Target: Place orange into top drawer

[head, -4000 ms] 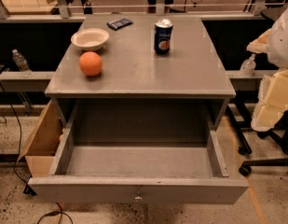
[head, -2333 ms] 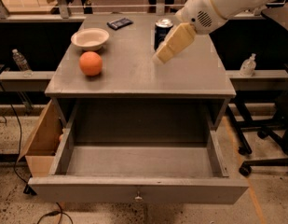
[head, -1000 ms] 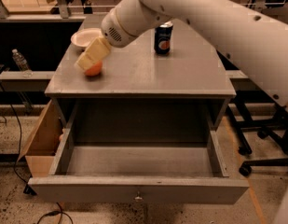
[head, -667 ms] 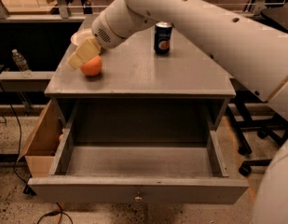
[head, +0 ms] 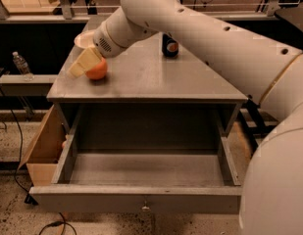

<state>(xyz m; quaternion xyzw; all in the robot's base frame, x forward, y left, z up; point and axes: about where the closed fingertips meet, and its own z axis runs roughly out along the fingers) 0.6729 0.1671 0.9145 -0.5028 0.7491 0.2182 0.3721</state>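
In the camera view, the gripper (head: pixel 84 63) is over the left front of the table top (head: pixel 151 80), just above the upper left side of the orange (head: pixel 99 73). The orange rests on the table, just toward the can (head: pixel 169 45) from the gripper. The gripper has not closed on the round fruit. The top drawer (head: pixel 146 169) stands pulled open below the table's front edge, nearer the camera. A bowl (head: pixel 82 38) lies just behind the gripper.

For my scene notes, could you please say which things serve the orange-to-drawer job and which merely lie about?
Job: orange, on the cabinet top; top drawer, open; gripper, right at the orange.
Lying about: bowl; soda can; cardboard box; water bottle.
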